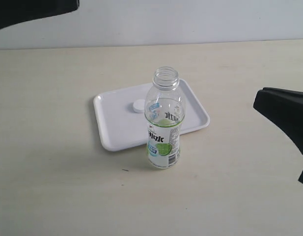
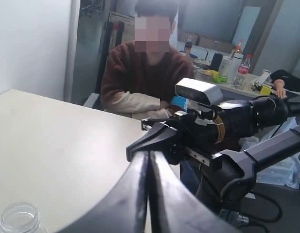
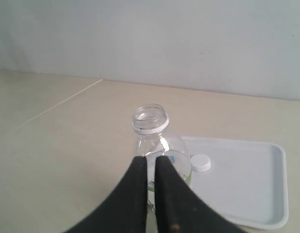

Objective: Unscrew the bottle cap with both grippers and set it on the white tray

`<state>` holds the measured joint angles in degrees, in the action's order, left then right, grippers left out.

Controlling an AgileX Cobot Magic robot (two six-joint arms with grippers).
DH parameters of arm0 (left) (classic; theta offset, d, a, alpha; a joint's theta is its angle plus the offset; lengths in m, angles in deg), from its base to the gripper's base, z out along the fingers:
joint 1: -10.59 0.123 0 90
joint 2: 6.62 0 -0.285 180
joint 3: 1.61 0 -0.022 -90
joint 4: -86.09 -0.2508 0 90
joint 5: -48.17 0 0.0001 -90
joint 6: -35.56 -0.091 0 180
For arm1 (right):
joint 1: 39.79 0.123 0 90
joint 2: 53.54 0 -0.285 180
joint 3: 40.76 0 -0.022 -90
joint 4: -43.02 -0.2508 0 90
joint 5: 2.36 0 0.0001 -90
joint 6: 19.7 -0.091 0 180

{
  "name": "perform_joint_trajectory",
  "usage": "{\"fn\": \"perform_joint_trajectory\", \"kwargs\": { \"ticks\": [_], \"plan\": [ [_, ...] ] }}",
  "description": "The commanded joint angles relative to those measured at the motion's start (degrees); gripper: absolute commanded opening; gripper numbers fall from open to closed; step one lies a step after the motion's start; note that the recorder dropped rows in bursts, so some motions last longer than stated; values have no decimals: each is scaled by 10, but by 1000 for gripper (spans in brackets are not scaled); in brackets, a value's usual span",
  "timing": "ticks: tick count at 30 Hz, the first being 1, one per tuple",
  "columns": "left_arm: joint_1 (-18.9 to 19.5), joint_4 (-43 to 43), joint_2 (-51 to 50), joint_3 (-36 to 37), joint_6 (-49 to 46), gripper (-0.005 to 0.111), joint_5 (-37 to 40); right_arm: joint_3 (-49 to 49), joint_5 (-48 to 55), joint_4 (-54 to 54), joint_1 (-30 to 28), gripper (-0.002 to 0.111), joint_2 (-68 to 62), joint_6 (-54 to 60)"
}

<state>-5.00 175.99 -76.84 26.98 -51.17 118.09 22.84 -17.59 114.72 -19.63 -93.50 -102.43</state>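
Note:
The bottle (image 1: pixel 164 128) stands upright and uncapped on the table, against the near edge of the white tray (image 1: pixel 117 132). The bottle cap (image 1: pixel 138 105) lies on the tray behind the bottle, also visible in the right wrist view (image 3: pixel 200 163). My right gripper (image 3: pixel 150 158) is shut and empty, back from the bottle (image 3: pixel 152 126); in the exterior view it sits at the right edge (image 1: pixel 261 102). My left gripper (image 2: pixel 150 154) is shut on nothing, raised above the table, with only the bottle's open neck (image 2: pixel 19 218) showing below it.
The left arm (image 1: pixel 33 10) shows only as a black shape in the top left corner. A seated person (image 2: pixel 145 73) is beyond the table's far edge, behind the right arm. A white wall backs the table.

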Motion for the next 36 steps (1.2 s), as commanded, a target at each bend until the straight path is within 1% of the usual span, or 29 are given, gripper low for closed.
{"fn": "perform_joint_trajectory", "kwargs": {
  "ticks": [1,5,7,9,10,11,12,13,14,16,18,20,22,24,26,29,31,36],
  "plan": [
    [3,-16,4,1,-20,3,0,2,-14,6,-1,0,2,0],
    [3,-17,12,4,24,0,0,2,-17,18,-1,0,2,0],
    [3,-29,28,18,26,0,0,10,-42,37,-1,0,2,0],
    [3,-35,65,59,26,0,0,30,-56,37,-1,0,2,1],
    [3,-31,102,96,21,0,-18,47,-34,37,-1,0,2,2],
    [3,-31,120,112,19,0,-40,54,-23,37,-1,0,2,3],
    [3,-31,176,153,19,0,-111,65,-9,33,-1,0,2,3],
    [3,-29,198,169,19,0,-145,67,-9,33,-1,0,2,4],
    [3,-17,254,206,20,0,-196,76,-12,33,-1,0,2,7],
    [3,8,334,255,21,0,-240,83,-5,20,-1,0,2,28],
    [3,42,414,313,23,0,-288,87,-8,-30,-1,0,2,74],
    [3,43,491,363,42,0,-343,95,-11,-73,-1,0,2,128],
    [3,39,549,398,47,0,-381,103,-11,-86,-1,0,2,142],
    [3,39,586,414,47,0,-402,104,-9,-87,-1,0,2,142],
    [3,37,607,419,47,0,-404,104,-12,-87,-1,0,2,126],
    [3,22,624,421,47,0,-400,104,-26,-87,-1,0,2,35],
    [3,22,624,421,47,0,-400,104,-27,-87,-1,0,2,0],
    [3,22,624,421,47,0,-400,104,-27,-87,-1,0,2,-5]
  ]
}}
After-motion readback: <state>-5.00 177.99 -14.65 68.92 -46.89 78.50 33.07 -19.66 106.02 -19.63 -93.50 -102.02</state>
